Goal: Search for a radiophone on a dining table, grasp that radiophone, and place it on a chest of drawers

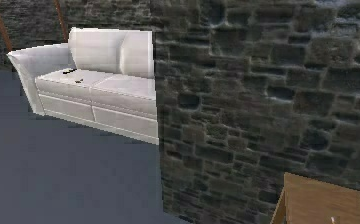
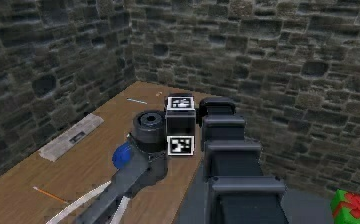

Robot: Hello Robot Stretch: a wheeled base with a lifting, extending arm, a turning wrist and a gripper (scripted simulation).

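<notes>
- Arm: a dark square bar that rises from the arm side view's bottom edge over a wooden table. Two white squares with black marks stand at its far end.
- Gripper: its dark body sits left of the white squares, and its thin fingers slant down toward the view's bottom left corner, above the table top.
- Finger state: cannot be told. The far end runs off toward the picture's edge, so it also cannot be told whether it holds anything.
- Wooden table: it is set into the corner of two dark stone walls.
- Grey flat slab: it lies flat beside the table's left edge, along the wall and well apart from the gripper's body. Whether it is the radiophone cannot be told.
- Thin pale stick: it lies near the table's far corner.
- Thin orange stick: it lies by the table's left edge, near the fingers.
- Red and green thing: it sits at the arm side view's bottom right corner, off the table.
- Forward view: a white sofa stands on the dark floor at the upper left, with a small dark thing on its seat. A stone wall stands to its right. A wooden corner shows at the bottom right.
</notes>
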